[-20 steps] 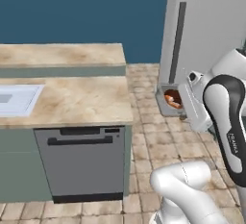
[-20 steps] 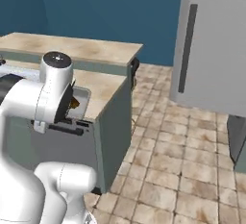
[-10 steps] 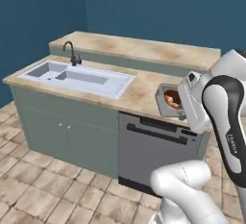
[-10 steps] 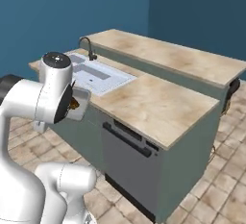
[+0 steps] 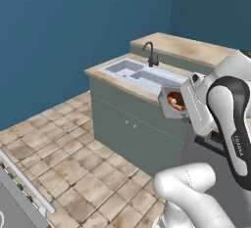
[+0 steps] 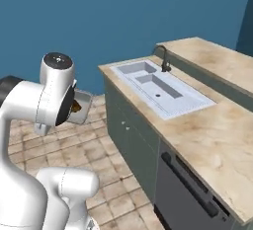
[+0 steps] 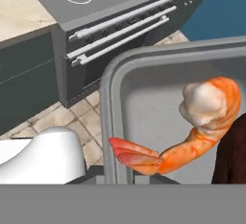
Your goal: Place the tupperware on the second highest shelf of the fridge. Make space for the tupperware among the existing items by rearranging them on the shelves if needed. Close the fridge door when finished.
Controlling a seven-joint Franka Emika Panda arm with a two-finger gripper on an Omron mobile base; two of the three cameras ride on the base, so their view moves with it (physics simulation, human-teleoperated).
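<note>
The gripper (image 5: pixel 188 105) is clenched on the tupperware (image 5: pixel 172 102) at its rim; the rigid, light tub is best kept level.

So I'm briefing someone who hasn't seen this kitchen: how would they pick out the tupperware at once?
Start at the counter with the sink. In front of it rises the white arm, and the tupperware sits at its end, clamped in the tool. It is a small grey tub holding an orange shrimp, off every surface.
</note>
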